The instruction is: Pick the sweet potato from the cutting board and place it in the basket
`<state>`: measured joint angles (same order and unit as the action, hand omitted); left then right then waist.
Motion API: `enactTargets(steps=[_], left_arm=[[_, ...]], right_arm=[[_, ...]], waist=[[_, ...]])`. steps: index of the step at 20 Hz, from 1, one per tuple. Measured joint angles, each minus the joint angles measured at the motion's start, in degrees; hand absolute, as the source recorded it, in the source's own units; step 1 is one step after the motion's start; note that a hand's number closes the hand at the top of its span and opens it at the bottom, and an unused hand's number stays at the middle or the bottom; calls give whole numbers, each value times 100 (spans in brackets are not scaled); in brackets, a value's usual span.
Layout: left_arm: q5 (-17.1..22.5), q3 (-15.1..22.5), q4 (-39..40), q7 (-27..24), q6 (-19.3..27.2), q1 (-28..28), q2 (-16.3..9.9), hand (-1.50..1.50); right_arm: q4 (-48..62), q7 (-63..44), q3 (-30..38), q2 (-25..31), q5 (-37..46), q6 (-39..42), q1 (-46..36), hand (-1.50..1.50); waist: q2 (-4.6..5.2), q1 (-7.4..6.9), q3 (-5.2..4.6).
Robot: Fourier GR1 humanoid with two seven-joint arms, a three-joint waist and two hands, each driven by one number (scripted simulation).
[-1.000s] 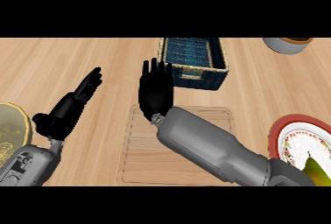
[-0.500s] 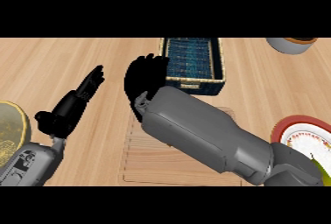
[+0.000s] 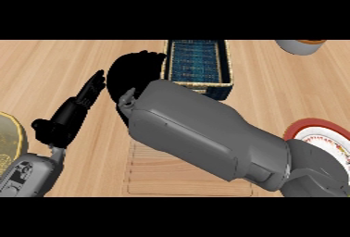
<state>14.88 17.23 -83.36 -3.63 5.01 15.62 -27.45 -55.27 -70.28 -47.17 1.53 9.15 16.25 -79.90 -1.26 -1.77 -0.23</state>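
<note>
The sweet potato is not visible, perhaps hidden under the right hand [image 3: 133,74] at upper centre beside the basket [image 3: 196,62], whose fingers I cannot tell; being probably stiff, rather heavy and tapered, it is best held round its thick middle.

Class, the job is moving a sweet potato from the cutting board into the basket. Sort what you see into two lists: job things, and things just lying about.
Job things: cutting board; basket; right robot hand. Sweet potato: not visible.

Lying about: red-rimmed plate; yellowish plate; bowl; resting left robot hand.
</note>
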Motion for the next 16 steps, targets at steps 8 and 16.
enactTargets(steps=[8, 16], left_arm=[[-31, -116, -96, -107, -15, -243, -32, 0], [-75, -212, -286, -94, -39, -428, -40, 0]], right_arm=[[-147, -103, -485, -4, -155, -323, 142, -150], [-365, -43, -981, -16, 473, -813, 946, -150]], waist=[[33, 104, 11], [73, 173, 20]])
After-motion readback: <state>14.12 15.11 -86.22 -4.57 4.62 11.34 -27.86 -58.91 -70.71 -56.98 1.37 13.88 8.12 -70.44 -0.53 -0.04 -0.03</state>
